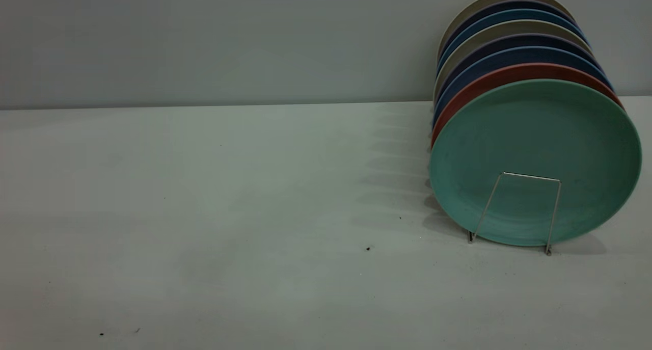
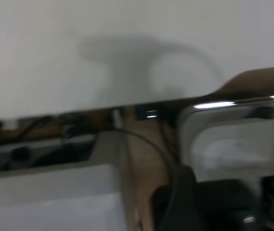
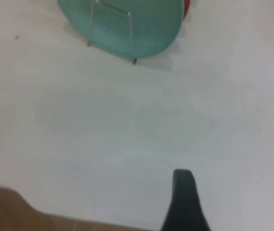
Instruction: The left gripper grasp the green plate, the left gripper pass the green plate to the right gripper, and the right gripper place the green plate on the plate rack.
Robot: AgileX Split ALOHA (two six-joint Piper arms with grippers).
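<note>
The green plate (image 1: 535, 136) stands upright at the front of the plate rack (image 1: 532, 177), behind its front wire loop, at the right of the table. Neither gripper shows in the exterior view. In the right wrist view the plate (image 3: 146, 24) and the rack's loop (image 3: 129, 36) lie far off. The right gripper (image 3: 183, 202) shows there as one dark tapering tip, open and empty, over bare table near its edge. In the left wrist view the left gripper (image 2: 209, 202) is only a dark blurred mass, away from the plate.
Behind the green plate stand a reddish plate (image 1: 509, 75) and several blue, navy and grey plates (image 1: 509, 39) in the same rack. The white table (image 1: 229, 212) meets a grey wall at the back. The left wrist view shows the table's edge (image 2: 127, 108) and cables.
</note>
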